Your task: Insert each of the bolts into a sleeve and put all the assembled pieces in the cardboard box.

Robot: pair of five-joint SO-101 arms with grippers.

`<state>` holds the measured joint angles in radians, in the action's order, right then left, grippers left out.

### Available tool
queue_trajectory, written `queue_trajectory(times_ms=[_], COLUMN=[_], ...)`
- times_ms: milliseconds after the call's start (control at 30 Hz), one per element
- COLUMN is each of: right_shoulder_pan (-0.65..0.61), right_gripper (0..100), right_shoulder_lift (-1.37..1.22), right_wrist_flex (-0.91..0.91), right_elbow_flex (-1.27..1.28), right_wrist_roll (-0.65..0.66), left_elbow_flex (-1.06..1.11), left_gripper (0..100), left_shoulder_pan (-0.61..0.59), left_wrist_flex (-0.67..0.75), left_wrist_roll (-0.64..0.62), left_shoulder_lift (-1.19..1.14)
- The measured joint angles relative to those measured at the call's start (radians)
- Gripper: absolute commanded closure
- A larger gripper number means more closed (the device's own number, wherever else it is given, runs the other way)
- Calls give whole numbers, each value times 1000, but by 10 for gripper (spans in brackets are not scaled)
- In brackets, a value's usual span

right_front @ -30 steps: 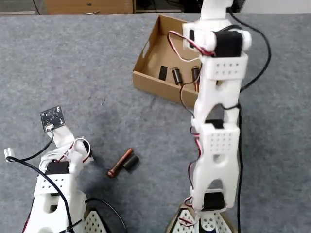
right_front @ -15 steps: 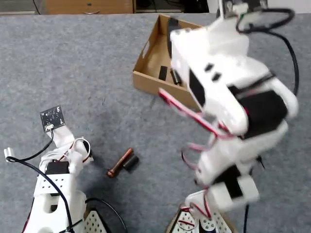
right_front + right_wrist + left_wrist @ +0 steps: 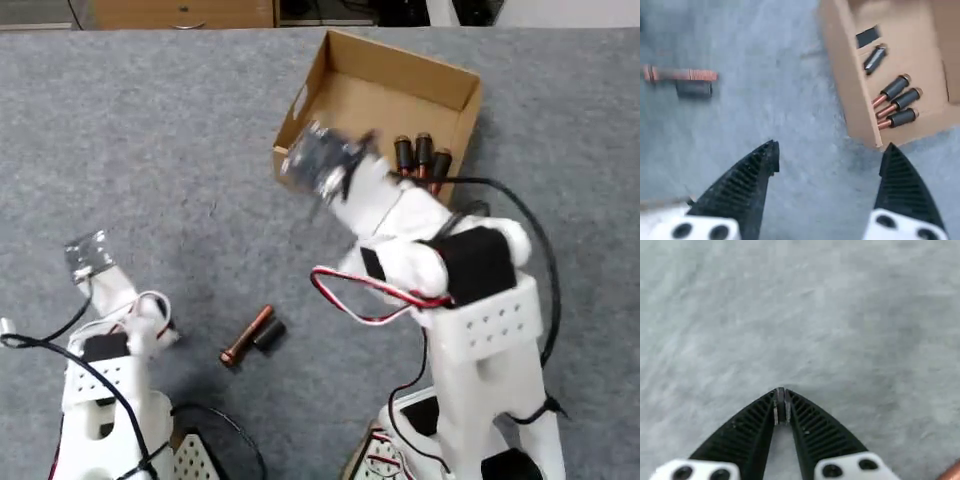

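Grey cloth covers the desk (image 3: 150, 150). The cardboard box (image 3: 400, 62) sits at the far edge, about in the middle. Three bolts in sleeves (image 3: 422, 152) lie side by side in its near right corner. One bare bolt (image 3: 247, 335) lies close to the near edge, between the two arms. A black sleeve (image 3: 268, 335) lies right beside it. The right gripper (image 3: 831, 146) hangs over the cloth just beside the box, its jaws wide apart. The left gripper (image 3: 781, 410) is pressed tight together with nothing in it, low over the cloth.
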<state>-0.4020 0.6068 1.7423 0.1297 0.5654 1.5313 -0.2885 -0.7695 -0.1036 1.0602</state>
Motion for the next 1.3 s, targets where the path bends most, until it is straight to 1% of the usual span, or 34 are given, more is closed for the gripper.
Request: queue_trajectory(times_ms=[100, 233, 333, 400, 533, 667, 700, 800, 1000, 1067, 1167, 1300], right_shoulder_pan=[3, 2, -40, -84, -199, -281, -292, -322, -350, -350, -351, -384], right_gripper=[691, 691, 691, 691, 691, 691, 691, 691, 692, 692, 692, 692], right_shoulder_lift=[-3, -58, -118, -161, -259, -373, -399, -479, -605, -634, -657, -667], right_wrist_flex=[0, 0, 0, 0, -8, -9, -11, -11, -15, -15, -15, -48], right_elbow_flex=[61, 83, 83, 83, 75, 51, 46, 44, 44, 44, 44, 44], right_wrist_roll=[233, 517, 681, 743, 770, 773, 773, 773, 773, 773, 773, 773], left_elbow_flex=[-17, -28, -28, -28, 0, 9, 18, 69, 135, 137, 137, 137], left_gripper=[982, 982, 982, 982, 982, 982, 982, 982, 982, 982, 982, 982], left_shoulder_pan=[-112, -318, -491, -612, -841, -1040, -1088, -1212, -1445, -1524, -1571, -1574], left_wrist_flex=[-89, -130, -121, -81, 11, 94, 121, 221, 512, 575, 631, 649], left_wrist_roll=[97, 212, 299, 365, 548, 710, 735, 758, 753, 753, 755, 773], left_shoulder_lift=[0, 0, 0, 0, 0, 0, 0, 0, 0, 0, 0, 0])
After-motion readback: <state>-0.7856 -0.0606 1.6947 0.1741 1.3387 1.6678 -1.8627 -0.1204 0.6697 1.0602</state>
